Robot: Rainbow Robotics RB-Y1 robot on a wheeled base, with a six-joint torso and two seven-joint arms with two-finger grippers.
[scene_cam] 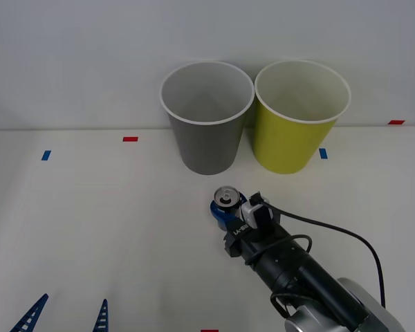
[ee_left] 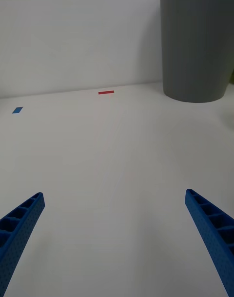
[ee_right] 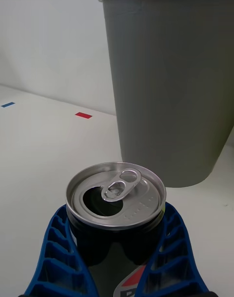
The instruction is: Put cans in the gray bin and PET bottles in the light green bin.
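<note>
White table [scene_cam: 90, 207]: right claw [scene_cam: 225, 211] pinches can [scene_cam: 227, 197] before gray bin [scene_cam: 206, 117]; left claw [scene_cam: 68, 315] spread.

In the front view the can [scene_cam: 226, 198] shows little but its silver top; its body is hidden by the right pincer [scene_cam: 223, 211] and the arm behind it. The left pincer [scene_cam: 68, 315] is cut off by the lower left edge, only two blue tips showing. In the right wrist view the can's label runs off the bottom edge and cannot be read, and the gray bin [ee_right: 170, 82] is cropped at the upper right.
</note>
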